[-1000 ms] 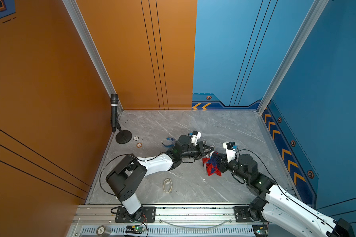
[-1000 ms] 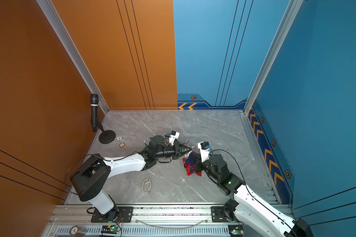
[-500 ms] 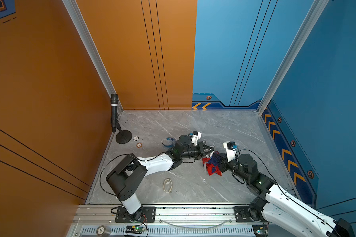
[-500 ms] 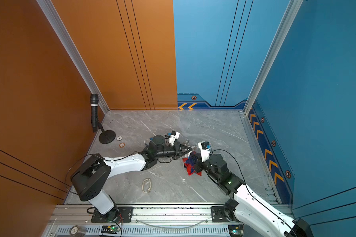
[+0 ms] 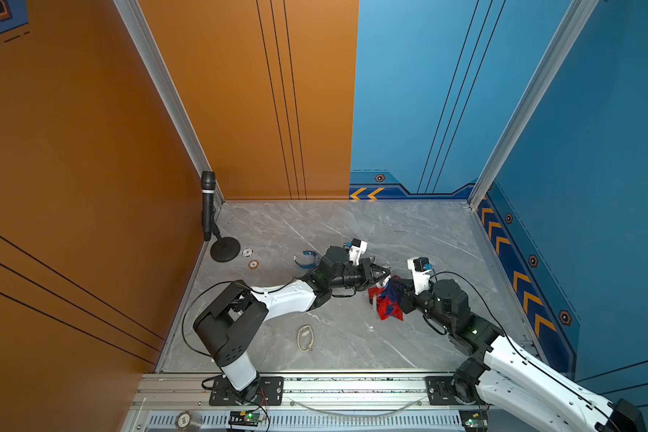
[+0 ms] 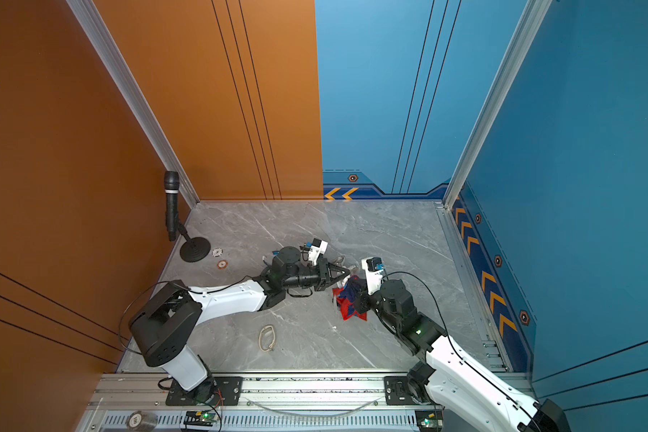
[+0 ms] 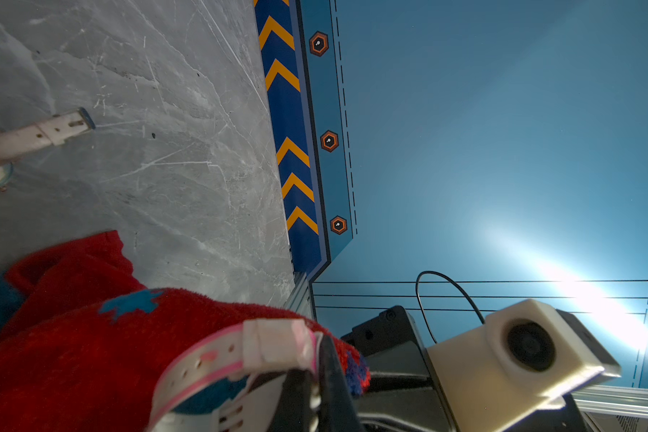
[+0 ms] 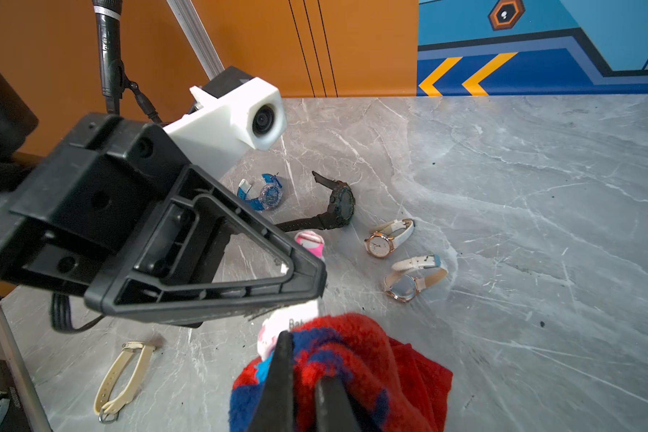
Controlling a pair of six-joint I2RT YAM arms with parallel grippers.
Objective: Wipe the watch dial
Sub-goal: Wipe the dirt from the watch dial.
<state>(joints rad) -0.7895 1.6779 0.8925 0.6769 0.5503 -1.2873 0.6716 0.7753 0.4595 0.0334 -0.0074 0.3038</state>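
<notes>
Cloth (image 8: 371, 355) in right hand (image 8: 302, 370) touches pink watch (image 7: 217, 355) gripped by left hand (image 7: 315, 389).

The watch (image 7: 221, 359) has a white strap edged in pink, with a pale keeper loop. My left gripper (image 8: 315, 288) clamps it at the fingertips, and the strap ends curl free. The cloth (image 8: 371, 359) is red fleece with blue patches, bunched and pinched in my right gripper (image 8: 305, 361). It lies against the watch body and apparently covers the dial, which is hidden from view.
</notes>
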